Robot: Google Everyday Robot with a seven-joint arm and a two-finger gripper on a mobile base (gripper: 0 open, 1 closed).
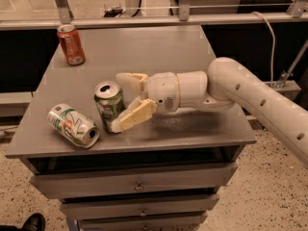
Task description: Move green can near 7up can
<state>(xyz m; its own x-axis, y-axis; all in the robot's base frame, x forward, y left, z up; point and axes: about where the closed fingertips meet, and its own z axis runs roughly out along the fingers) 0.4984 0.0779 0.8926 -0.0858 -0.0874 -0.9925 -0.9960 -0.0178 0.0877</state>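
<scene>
The green can (109, 106) stands upright on the grey table (159, 47), left of the middle near the front. The 7up can (72, 125) lies on its side just left of it, a small gap between them. My gripper (118, 101) reaches in from the right. Its fingers are spread open around the green can's right side. The far finger (132, 79) is behind the can. The near finger (134, 116) rests against the can's lower right side.
A red-orange can (71, 44) stands upright at the table's back left corner. The table's front edge (134, 148) runs just below the 7up can, with drawers under it. A metal rail (159, 19) runs behind the table.
</scene>
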